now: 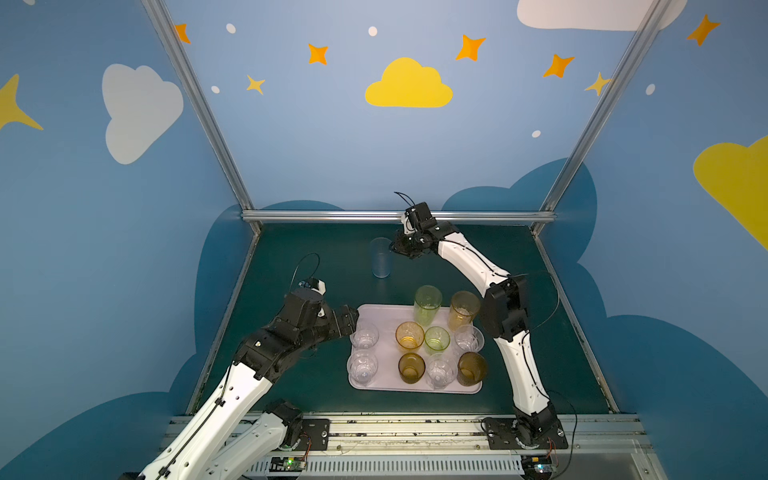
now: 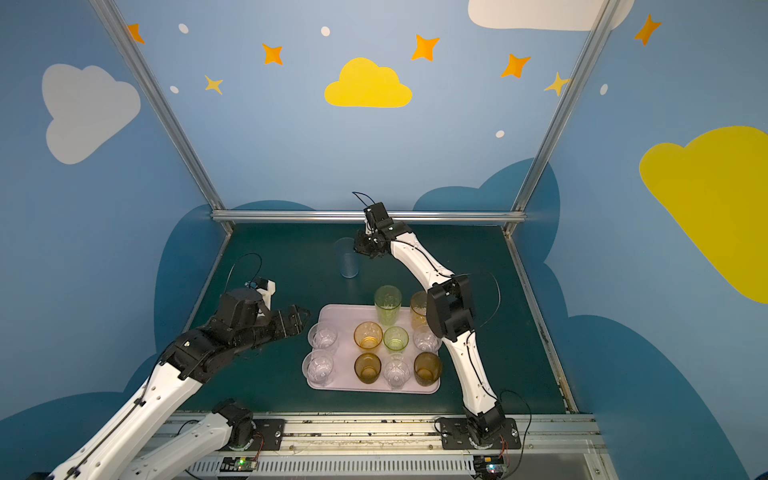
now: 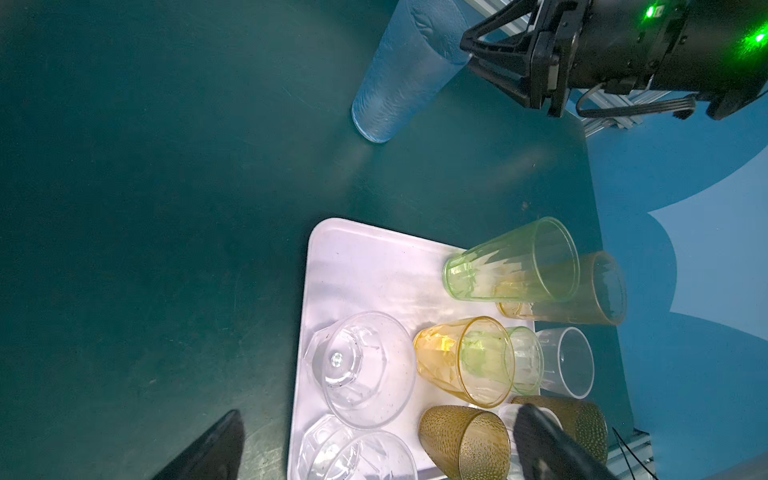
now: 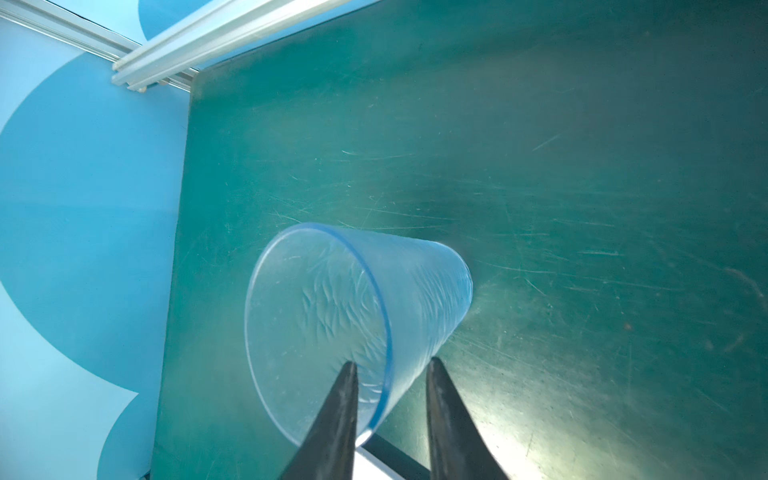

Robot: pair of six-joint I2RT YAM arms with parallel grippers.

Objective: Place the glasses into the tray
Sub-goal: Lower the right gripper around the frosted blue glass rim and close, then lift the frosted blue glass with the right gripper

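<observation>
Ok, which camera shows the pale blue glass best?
The right wrist view: the pale blue glass is close up, its rim between the fingers of the right gripper. Both top views show it small and far; the left wrist view shows its side, rim cut off.

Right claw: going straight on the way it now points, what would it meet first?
The tall pale blue see-through tumbler: the right claw straddles its rim, one finger inside, one outside, so its wall likely comes first; contact now is unclear.

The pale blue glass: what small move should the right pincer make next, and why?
Probably close the right pincer on the rim of the pale blue glass: one finger is inside, one outside, neither seems to touch, and it alone stands off the tray.
</observation>
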